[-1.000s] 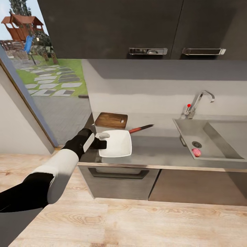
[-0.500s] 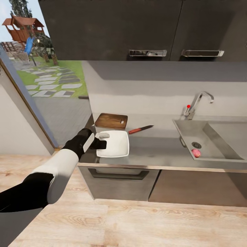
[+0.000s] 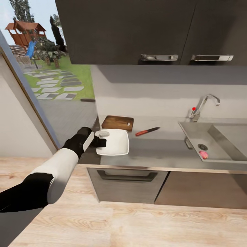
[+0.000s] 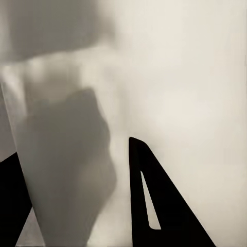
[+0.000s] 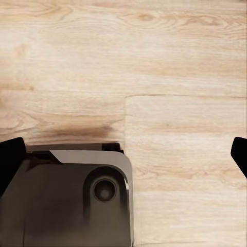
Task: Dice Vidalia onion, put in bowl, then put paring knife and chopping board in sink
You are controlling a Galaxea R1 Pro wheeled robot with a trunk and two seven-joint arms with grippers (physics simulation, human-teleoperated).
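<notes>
Pinkish-red and whole, the Vidalia onion [image 3: 203,154] is seen lying in the sink [image 3: 192,132], close beside the round drain, so the first step of the task is judged not yet done. No cut is visible on it, and no diced pieces are seen anywhere. On the countertop [image 3: 157,151] the paring knife [image 3: 147,131] lies untouched between the sink and the chopping board [image 3: 118,122], which rests bare near the back wall. Just in front of the board, the white bowl [image 3: 115,142] is gripped at its near-left rim by the left gripper [image 3: 103,138], one finger above the rim and one below it; the bowl appears empty. Fetching, dicing, filling the bowl and putting knife and board into the sink are all judged to remain.

In the head view the whole layout of counter, sink and tap is given. In the left wrist view the pale inner surface of the bowl [image 4: 175,92] is seen close up, with a dark finger laid against it. In the right wrist view the right gripper [image 5: 126,154] is shown spread wide over the wooden floor [image 5: 154,62] and the robot's own dark base [image 5: 77,200], holding nothing.
</notes>
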